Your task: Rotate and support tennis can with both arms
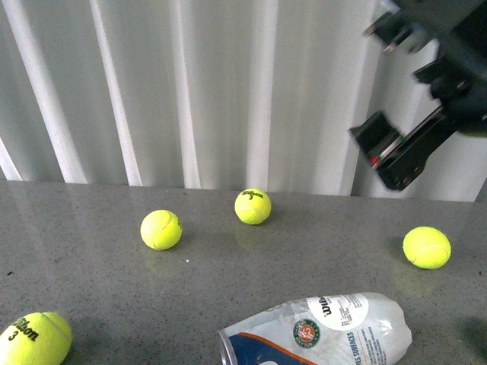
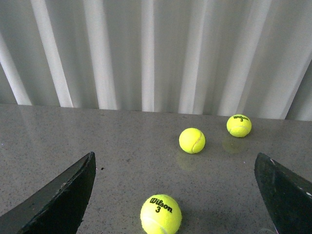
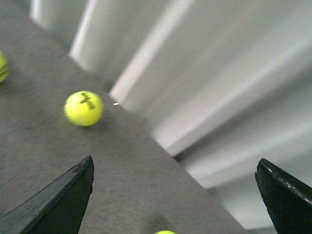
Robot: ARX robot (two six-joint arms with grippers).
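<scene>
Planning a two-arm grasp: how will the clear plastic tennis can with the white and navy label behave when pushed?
The clear plastic tennis can lies on its side, so it will probably roll. It looks empty, so likely light. Its wall looks dented, so it may flex under squeezing.

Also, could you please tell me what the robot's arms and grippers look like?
The left gripper and right gripper each show two matte black fingers, wedge-shaped and tapering to a point, with pale scuffed edges. The right arm is black and blocky, with a slotted part, a small red mark and grey pins, though it is blurred. The left arm is not in view.
</scene>
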